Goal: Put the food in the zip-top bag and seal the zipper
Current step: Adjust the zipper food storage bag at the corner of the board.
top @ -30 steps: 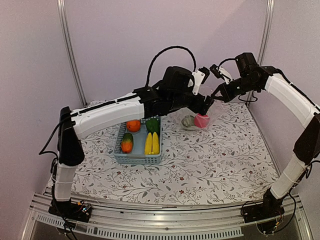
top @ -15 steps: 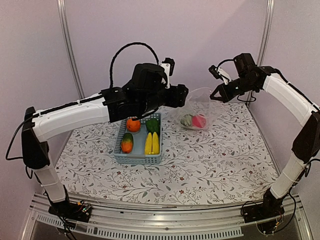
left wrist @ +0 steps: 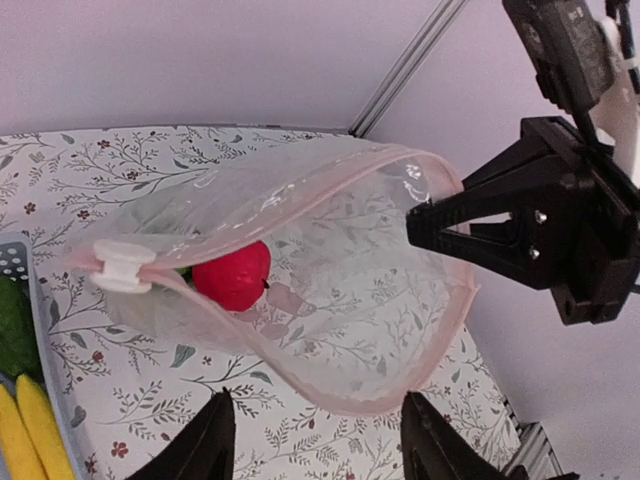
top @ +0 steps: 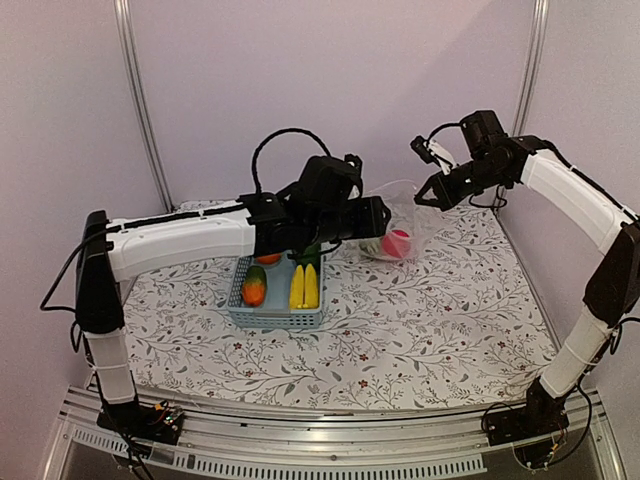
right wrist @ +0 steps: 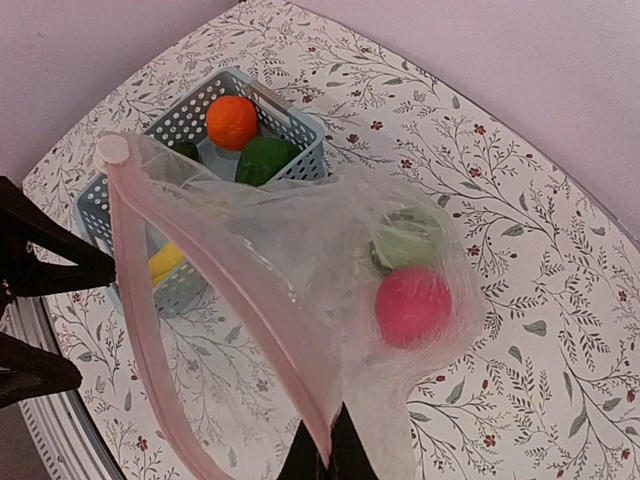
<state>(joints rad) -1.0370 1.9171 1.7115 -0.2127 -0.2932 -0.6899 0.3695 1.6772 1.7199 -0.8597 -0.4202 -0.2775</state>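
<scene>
The zip-top bag (right wrist: pixel 300 260) hangs open, its pink zipper (left wrist: pixel 330 180) forming a wide loop with a white slider (left wrist: pixel 122 265) at one end. A red fruit (right wrist: pixel 413 305) and a pale green piece (right wrist: pixel 405 240) lie inside it. My right gripper (right wrist: pixel 325 455) is shut on the bag's rim and holds it up; in the top view that gripper (top: pixel 428 193) is above the bag (top: pixel 400 225). My left gripper (left wrist: pixel 320 445) is open just before the bag's mouth, with nothing between its fingers. More food lies in the basket: an orange (right wrist: pixel 231 121), a green piece (right wrist: pixel 265 158), yellow bananas (top: pixel 304 287) and an orange-green piece (top: pixel 254 287).
The light-blue slatted basket (top: pixel 275 318) stands left of the bag on the floral cloth, under my left arm (top: pixel 200 235). Metal frame posts rise at the back corners, and the pale wall runs close behind the bag.
My left gripper has come out of the bag, leaving the red fruit inside, moved a little to the left and dropped lower, facing the bag's mouth. The right gripper has kept its hold.
</scene>
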